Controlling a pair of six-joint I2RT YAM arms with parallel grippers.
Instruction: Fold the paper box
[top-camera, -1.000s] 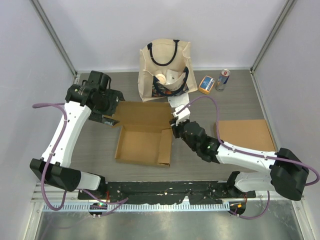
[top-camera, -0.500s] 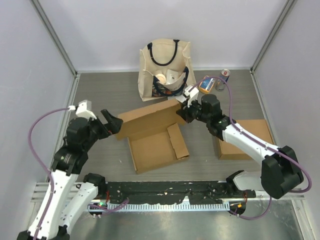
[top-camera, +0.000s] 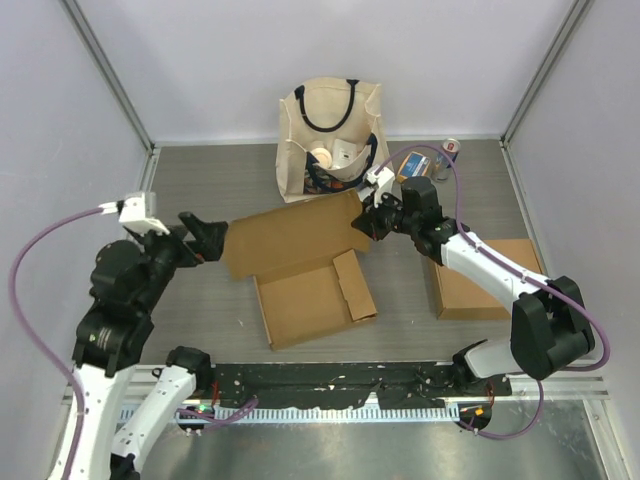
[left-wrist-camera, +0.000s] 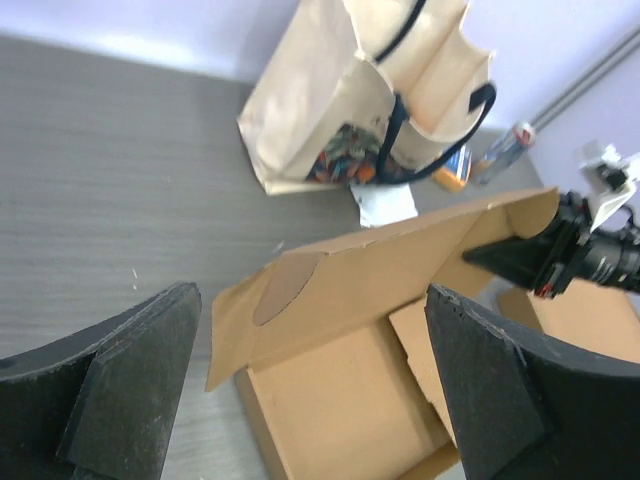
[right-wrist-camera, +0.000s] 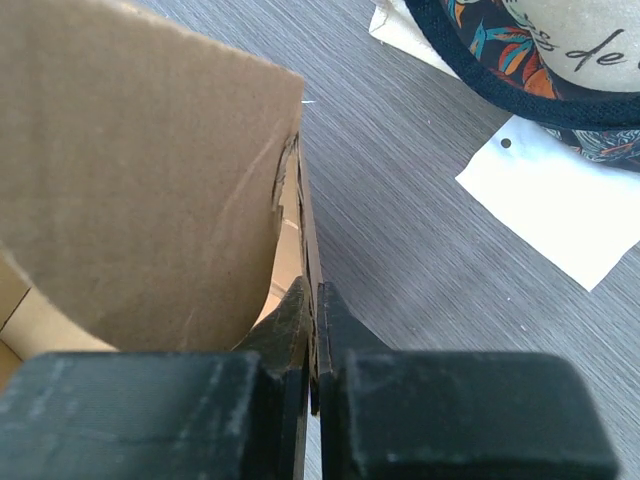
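The brown paper box (top-camera: 300, 270) lies in the middle of the table, its tray (top-camera: 305, 310) flat and its long lid panel (top-camera: 290, 232) raised at the back. My right gripper (top-camera: 366, 222) is shut on the lid's right end; in the right wrist view its fingers (right-wrist-camera: 300, 315) pinch the thin cardboard edge (right-wrist-camera: 305, 210). My left gripper (top-camera: 212, 240) is open just off the lid's left end, touching nothing. In the left wrist view the box (left-wrist-camera: 380, 280) shows between its wide-apart fingers (left-wrist-camera: 120, 390).
A cream tote bag (top-camera: 330, 130) stands behind the box, with a white paper (top-camera: 352, 200) at its foot. A can (top-camera: 447, 155) and a small orange packet (top-camera: 412, 165) sit at the back right. A closed, flat cardboard box (top-camera: 490, 285) lies under my right arm.
My left gripper stayed wide open and drew back to the left of the box. My right gripper shut on the lid's right end and moved toward the back right; the box turned and its raised lid tipped further back.
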